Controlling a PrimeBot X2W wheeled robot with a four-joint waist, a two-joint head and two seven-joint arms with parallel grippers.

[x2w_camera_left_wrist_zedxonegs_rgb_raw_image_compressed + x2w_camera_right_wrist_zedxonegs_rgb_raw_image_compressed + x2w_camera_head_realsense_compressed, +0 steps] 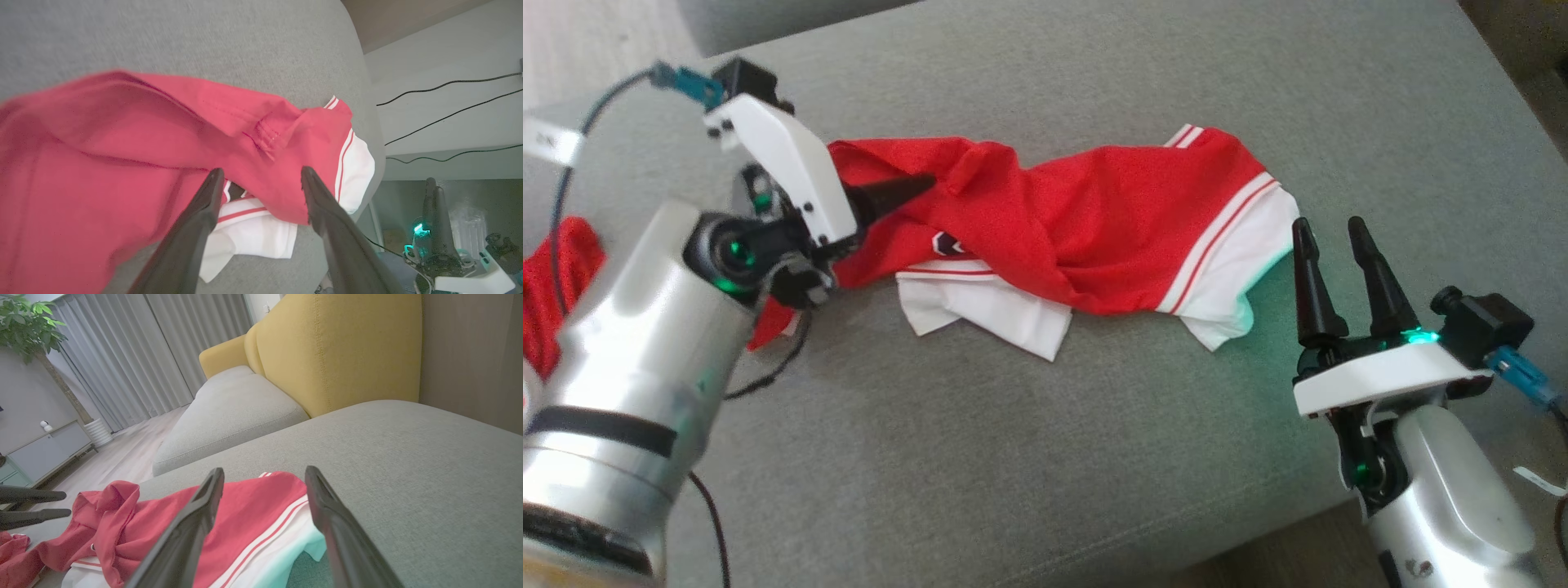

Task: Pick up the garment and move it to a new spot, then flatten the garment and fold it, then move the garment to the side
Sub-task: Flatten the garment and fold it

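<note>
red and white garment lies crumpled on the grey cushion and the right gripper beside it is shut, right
No: the right gripper is open, fingers spread apart, as the right wrist view shows. The garment does lie crumpled on the grey cushion.

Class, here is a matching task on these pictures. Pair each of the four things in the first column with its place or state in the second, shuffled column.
Column one:
1. crumpled red-and-white garment
2. left gripper
3. right gripper
4. yellow upholstered backrest

Column two:
A. lying bunched on the grey fabric cushion
B. standing upright beyond that cushion
C. open, near the white hem, clear of the cloth
D. open, fingers at the red fabric

Pairs: 1-A, 2-D, 3-C, 4-B
</note>
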